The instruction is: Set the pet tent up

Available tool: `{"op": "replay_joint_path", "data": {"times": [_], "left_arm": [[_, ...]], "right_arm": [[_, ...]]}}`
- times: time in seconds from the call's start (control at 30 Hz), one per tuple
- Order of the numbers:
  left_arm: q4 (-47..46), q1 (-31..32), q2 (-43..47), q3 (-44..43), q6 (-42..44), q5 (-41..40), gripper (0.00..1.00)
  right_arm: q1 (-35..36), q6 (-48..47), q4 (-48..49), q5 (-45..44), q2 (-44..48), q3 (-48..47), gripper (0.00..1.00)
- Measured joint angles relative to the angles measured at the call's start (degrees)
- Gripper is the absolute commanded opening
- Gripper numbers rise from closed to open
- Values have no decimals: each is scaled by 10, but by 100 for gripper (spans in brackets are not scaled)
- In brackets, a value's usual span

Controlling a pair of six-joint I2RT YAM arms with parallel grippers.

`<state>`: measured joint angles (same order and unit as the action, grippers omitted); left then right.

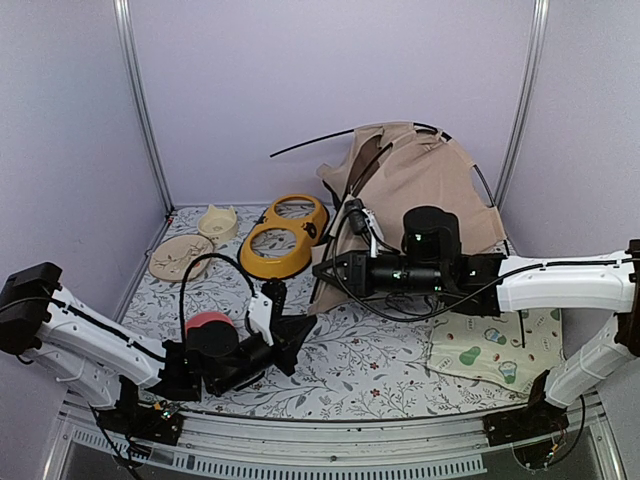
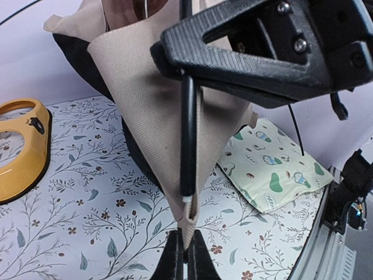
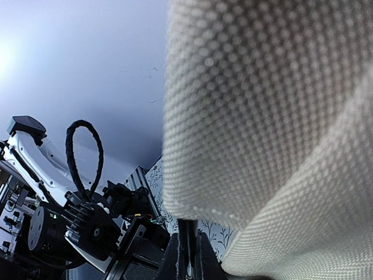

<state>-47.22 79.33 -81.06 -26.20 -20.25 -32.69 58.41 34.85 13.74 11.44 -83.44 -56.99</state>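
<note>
pet tent [image 1: 430,180] slumped, corner pointing down, black pole [image 2: 186,134] near-upright

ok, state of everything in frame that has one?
pet tent: half raised, sagging
tent pole: upright along the tent's edge
left gripper: shut on the tent's bottom corner
right gripper: shut on the tent pole
yellow double-bowl feeder: upright, empty
printed mat: lying flat
</note>
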Motion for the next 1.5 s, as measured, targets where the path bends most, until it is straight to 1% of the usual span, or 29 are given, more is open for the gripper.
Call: {"op": "replay_joint_path", "data": {"times": [1.13,1.5], "left_arm": [[12,0,-1,0,-2,5,0],[36,0,5,5,-1,9,0]], "right_arm": [[-1,3,4,-1,9,21,0],[-1,7,14,2,9,43,0]]}}
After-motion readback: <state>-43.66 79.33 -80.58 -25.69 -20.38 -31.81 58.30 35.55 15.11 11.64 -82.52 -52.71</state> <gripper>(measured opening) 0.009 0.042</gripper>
